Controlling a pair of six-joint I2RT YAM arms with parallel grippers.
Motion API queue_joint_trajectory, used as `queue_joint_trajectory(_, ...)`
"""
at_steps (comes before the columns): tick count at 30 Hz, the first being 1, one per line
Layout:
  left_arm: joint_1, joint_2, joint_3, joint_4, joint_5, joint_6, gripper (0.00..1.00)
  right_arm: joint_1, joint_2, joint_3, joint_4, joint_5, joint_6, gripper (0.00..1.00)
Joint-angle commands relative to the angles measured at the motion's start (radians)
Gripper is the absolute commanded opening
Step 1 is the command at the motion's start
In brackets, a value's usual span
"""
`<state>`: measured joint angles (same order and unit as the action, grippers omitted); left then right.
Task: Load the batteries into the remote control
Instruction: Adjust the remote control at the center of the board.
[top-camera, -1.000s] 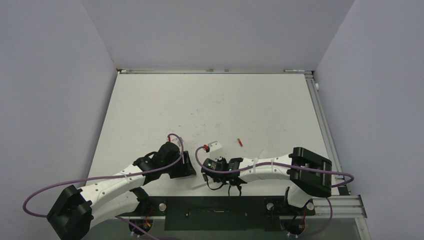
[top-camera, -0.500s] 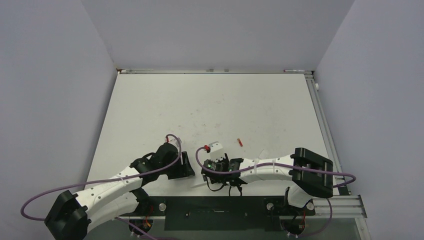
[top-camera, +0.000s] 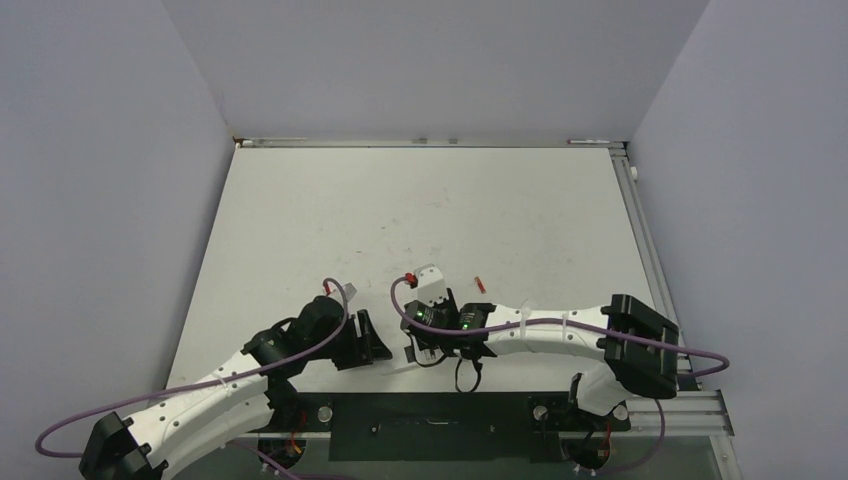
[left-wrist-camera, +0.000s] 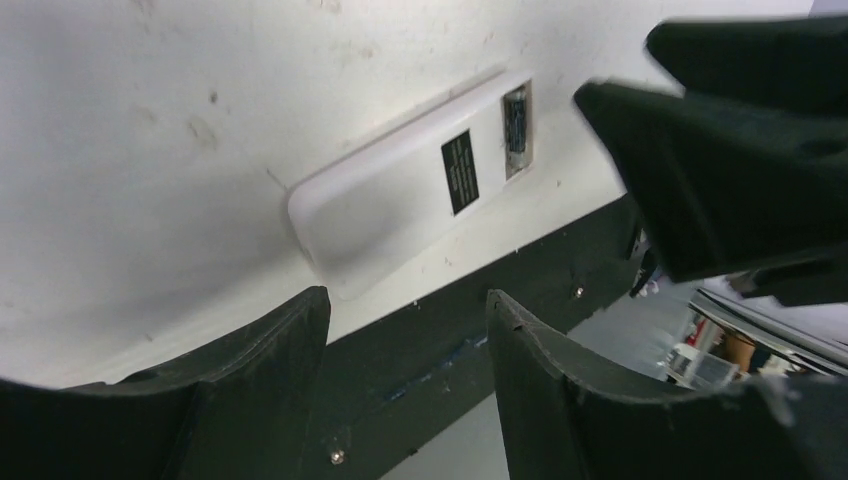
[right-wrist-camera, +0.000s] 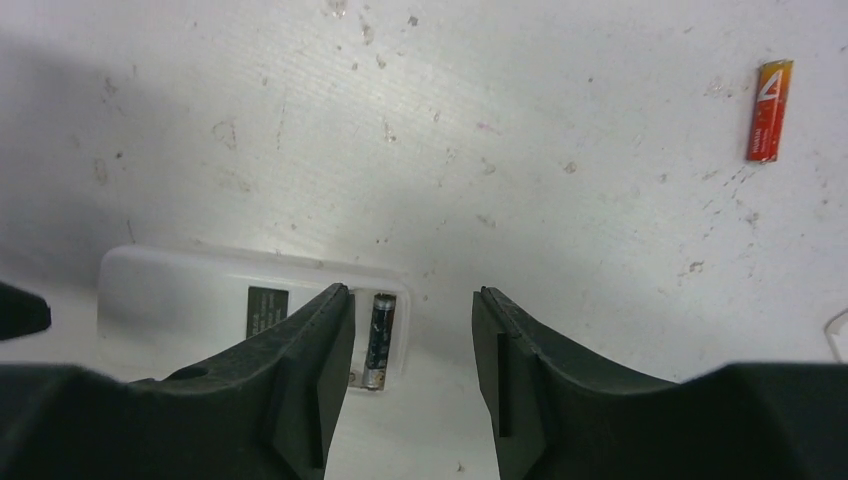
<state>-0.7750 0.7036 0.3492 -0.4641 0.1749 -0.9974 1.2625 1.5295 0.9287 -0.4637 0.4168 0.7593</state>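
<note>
The remote control (left-wrist-camera: 390, 200) lies back-up on the white table near its front edge, its battery bay open at one end. One dark battery (right-wrist-camera: 380, 335) sits inside the bay, also visible in the left wrist view as battery (left-wrist-camera: 515, 130). A red-orange battery (right-wrist-camera: 769, 110) lies loose on the table farther off, seen from above as battery (top-camera: 480, 285). My right gripper (right-wrist-camera: 412, 300) hovers open just over the bay end, holding nothing. My left gripper (left-wrist-camera: 405, 310) is open at the remote's other end, apart from it. From above, both grippers cover most of the remote.
The table's front edge and a black rail (left-wrist-camera: 480, 330) run directly beside the remote. Grey walls enclose the table (top-camera: 420, 210) on three sides. The two grippers are close together, with the right fingers (left-wrist-camera: 720, 160) looming in the left wrist view.
My right gripper has opened and lifted slightly away from the bay, leaving the dark battery in it. My left arm has drawn back a little toward the near left.
</note>
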Motion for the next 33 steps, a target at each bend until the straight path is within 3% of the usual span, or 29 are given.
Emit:
queue_joint_trajectory(1,-0.043,-0.053,-0.056,0.062,0.080,-0.144,0.55,-0.049,-0.009,0.065,0.021,0.019,-0.083,0.46)
queue_joint_trajectory(6,-0.165,-0.071,-0.098,0.167,0.038,-0.268,0.55,-0.101,0.004,0.062,0.066,-0.024,-0.125,0.42)
queue_joint_trajectory(12,-0.278,0.051,-0.101,0.296,-0.051,-0.341,0.55,-0.160,0.038,0.060,0.113,-0.089,-0.165,0.40)
queue_joint_trajectory(16,-0.288,0.151,-0.098,0.362,-0.073,-0.334,0.54,-0.188,0.052,0.045,0.146,-0.146,-0.188,0.36)
queue_joint_trajectory(19,-0.288,0.209,-0.083,0.373,-0.098,-0.320,0.54,-0.212,0.063,0.027,0.168,-0.203,-0.201,0.27)
queue_joint_trajectory(27,-0.287,0.244,-0.094,0.409,-0.179,-0.317,0.53,-0.214,0.089,-0.033,0.208,-0.279,-0.215,0.09)
queue_joint_trajectory(33,-0.277,0.249,-0.069,0.348,-0.253,-0.276,0.52,-0.184,0.081,-0.085,0.235,-0.308,-0.193,0.09)
